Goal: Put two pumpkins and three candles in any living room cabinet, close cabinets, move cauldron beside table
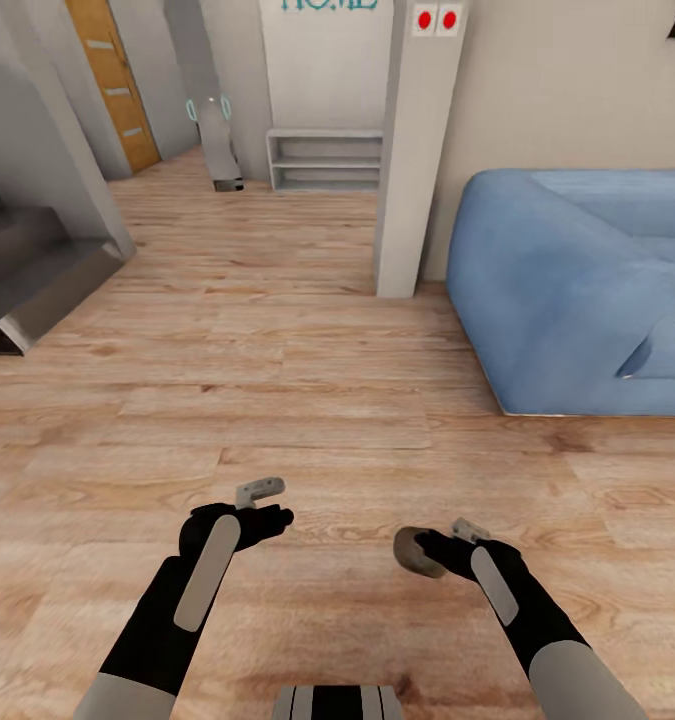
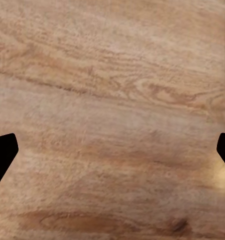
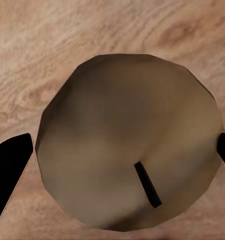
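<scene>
The right gripper is closed on a candle — a squat grey-brown cylinder whose round top and short dark wick face the right wrist camera, with a dark fingertip pressed at each side of it. The grip looks to be on the curved wall alone, so the likeliest trouble is the candle slipping or rolling out between the fingers if the base turns or stops sharply; it would drop to the wooden floor below and roll off. No dark brown cabinet shows ahead, so by my reading there is driving left to do, and each swing of the trunk adds to that risk.

The left gripper is wide open and holds nothing; in its wrist view the fingertips sit at the far edges with bare floor between them.

Both arms are held low and forward in front of the trunk, forearms roughly parallel, grippers pointed down and slightly inward, well apart from each other. Beyond the right gripper and off to its outer side stands a blue sofa, with a pale pillar ahead of it — a wide turn could brush either. Further ahead are a low white shelf and an orange door.
</scene>
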Controlling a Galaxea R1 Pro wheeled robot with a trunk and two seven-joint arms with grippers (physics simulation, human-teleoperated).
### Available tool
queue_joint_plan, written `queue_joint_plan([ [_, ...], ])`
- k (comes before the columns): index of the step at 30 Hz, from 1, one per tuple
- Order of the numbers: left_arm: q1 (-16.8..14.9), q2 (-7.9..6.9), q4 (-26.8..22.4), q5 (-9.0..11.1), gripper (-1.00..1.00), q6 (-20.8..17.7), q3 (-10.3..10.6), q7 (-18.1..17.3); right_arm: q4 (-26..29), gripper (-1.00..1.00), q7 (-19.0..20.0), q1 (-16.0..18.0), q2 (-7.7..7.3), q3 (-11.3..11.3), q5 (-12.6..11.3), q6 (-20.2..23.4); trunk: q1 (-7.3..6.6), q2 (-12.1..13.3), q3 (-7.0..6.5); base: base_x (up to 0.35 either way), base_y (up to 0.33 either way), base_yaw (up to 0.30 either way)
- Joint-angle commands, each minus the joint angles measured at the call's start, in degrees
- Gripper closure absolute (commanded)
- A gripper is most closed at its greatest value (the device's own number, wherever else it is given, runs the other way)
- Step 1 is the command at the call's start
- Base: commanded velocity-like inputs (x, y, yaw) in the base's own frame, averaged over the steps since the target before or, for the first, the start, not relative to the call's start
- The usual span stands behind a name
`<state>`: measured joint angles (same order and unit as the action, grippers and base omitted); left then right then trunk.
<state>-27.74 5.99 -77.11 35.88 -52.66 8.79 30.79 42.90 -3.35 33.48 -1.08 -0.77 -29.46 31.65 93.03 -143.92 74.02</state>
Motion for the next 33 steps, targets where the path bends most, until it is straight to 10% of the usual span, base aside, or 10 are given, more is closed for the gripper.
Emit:
queue_joint_plan([
  [1, -0.03, -0.04, -0.05, 0.58, -1.00, -0.07, -0.03, 0.61, 0.11, 1.00, -0.38, 0.00, 0.01, -0.04, -0.57, 0.25, -0.03, 0.00, -0.18, 0.000, 0.000, 0.000],
  [18, -0.03, -0.16, 0.12, 0.41, -1.00, 0.03, -2.09, 0.59, 2.31, 1.00, -0.67, 0.00, 1.23, 0.58, -0.15, 0.83, -0.47, 0.23, -3.57, 0.000, 0.000, 0.186],
  [24, -0.03, -0.19, 0.12, 0.39, -1.00, 0.09, -2.10, 0.59, 2.52, 1.00, -0.82, 0.06, 1.84, 5.72, -0.08, 0.57, -0.63, 0.31, -4.44, 0.000, 0.000, 0.166],
  [33, -0.03, -0.19, 0.26, 0.19, -1.00, 0.08, -3.56, 0.65, 2.54, 1.00, -1.34, 0.43, 1.87, 6.90, -0.01, 0.54, -0.86, 0.43, -5.69, 0.000, 0.000, 0.136],
])
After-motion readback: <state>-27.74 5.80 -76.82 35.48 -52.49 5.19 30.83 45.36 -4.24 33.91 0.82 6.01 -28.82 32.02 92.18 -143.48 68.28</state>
